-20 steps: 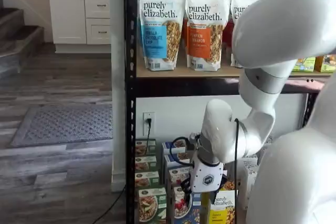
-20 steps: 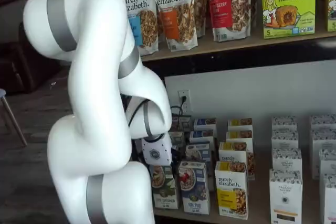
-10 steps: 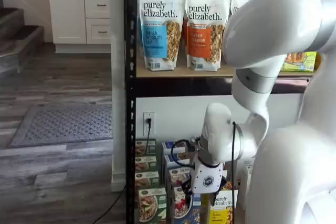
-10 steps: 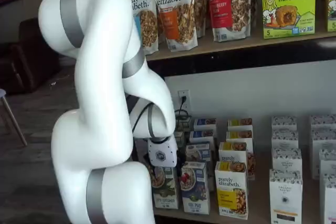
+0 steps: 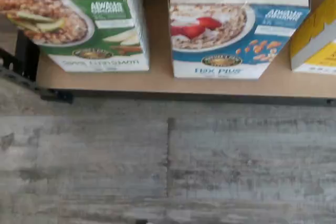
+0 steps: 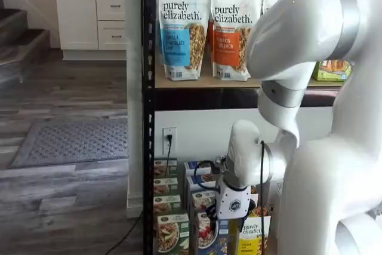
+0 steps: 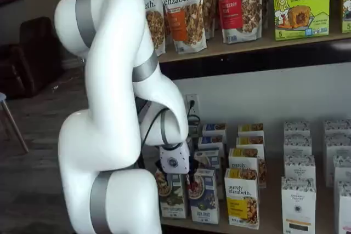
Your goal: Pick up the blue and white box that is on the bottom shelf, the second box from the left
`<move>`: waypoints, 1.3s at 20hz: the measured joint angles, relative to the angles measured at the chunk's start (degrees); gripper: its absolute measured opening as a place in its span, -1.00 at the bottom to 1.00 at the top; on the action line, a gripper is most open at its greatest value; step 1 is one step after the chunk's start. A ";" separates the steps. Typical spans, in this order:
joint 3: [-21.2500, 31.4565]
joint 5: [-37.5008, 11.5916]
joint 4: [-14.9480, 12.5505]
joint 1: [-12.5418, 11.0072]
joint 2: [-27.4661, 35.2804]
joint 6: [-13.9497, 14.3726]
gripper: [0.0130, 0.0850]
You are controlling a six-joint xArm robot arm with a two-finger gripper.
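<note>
The blue and white box (image 5: 239, 24) reads "Flax Plus" and pictures a bowl with red berries. It stands at the front edge of the bottom shelf (image 5: 157, 81), beside a green-trimmed cinnamon box (image 5: 73, 22). It shows in both shelf views (image 7: 203, 195) (image 6: 206, 234). My gripper (image 7: 176, 176) hangs low in front of the front row, over the gap between the green-trimmed and the blue box. Its white body also shows in a shelf view (image 6: 233, 204). Its fingers are not plainly seen, and no box is in them.
A yellow "purely elizabeth" box (image 7: 242, 198) stands right of the blue box, with more rows of small boxes behind. White boxes (image 7: 298, 204) stand further right. Granola bags (image 6: 184, 28) fill the wood-board level above. A black rack post (image 6: 148, 111) and grey plank floor (image 5: 168, 161) are in view.
The gripper has shifted along the front row toward the blue and white box and dropped slightly. The upper arm links have swung the same way. The boxes have not moved.
</note>
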 joint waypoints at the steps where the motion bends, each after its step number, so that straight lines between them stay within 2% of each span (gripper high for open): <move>1: -0.48 -0.50 -0.73 -0.21 0.74 0.50 1.00; 5: -2.43 -2.57 -8.21 -1.74 3.63 6.42 1.00; 10: -5.12 -3.72 -13.87 -2.96 7.03 10.81 1.00; 13: -6.86 -4.61 -19.51 -4.15 9.06 15.29 1.00; 14: -7.38 -4.93 -20.53 -4.42 9.68 16.01 1.00; 18: -9.63 -5.83 -20.00 -4.85 12.37 15.02 1.00; 21: -11.52 -6.10 -21.45 -5.33 14.27 16.00 1.00; 25: -13.69 -6.47 -21.95 -5.61 16.43 16.23 1.00; 26: -14.44 -6.34 -23.69 -5.88 16.98 17.70 1.00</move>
